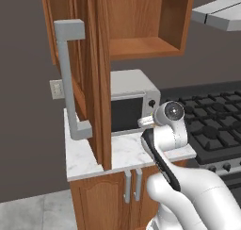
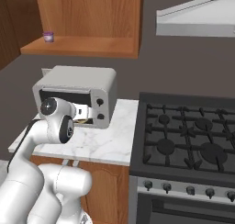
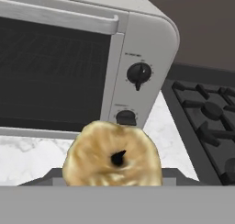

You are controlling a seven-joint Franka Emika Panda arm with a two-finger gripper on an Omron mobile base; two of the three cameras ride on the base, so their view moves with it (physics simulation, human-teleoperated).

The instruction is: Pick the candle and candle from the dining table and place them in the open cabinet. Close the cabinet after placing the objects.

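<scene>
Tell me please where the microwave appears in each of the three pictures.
Left base view: the microwave at centre, right of the open cabinet door.
Right base view: at centre left, under the cabinet shelf.
Hand view: upper left.
Shared landmark: the stove beside it.

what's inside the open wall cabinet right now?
On the cabinet shelf, a small purple candle sits near the left end; the rest of the visible shelf is bare wood. One candle is there. In the left base view, the open door covers the shelf's left part.
</scene>
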